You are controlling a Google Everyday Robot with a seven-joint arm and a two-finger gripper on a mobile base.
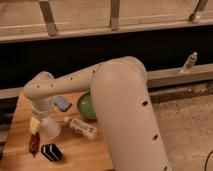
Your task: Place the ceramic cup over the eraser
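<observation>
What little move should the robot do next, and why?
Probably close the gripper on the ceramic cup. The gripper hangs open right at the cup, which looks unheld on the table, and the striped eraser, just nearer the camera, is uncovered.

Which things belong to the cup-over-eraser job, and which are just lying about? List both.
Job: cup; eraser, in front of the cup; gripper, right at the cup.
Lying about: green bowl; blue-grey pad; white bottle; dark red object; small bottle, far right.
</observation>
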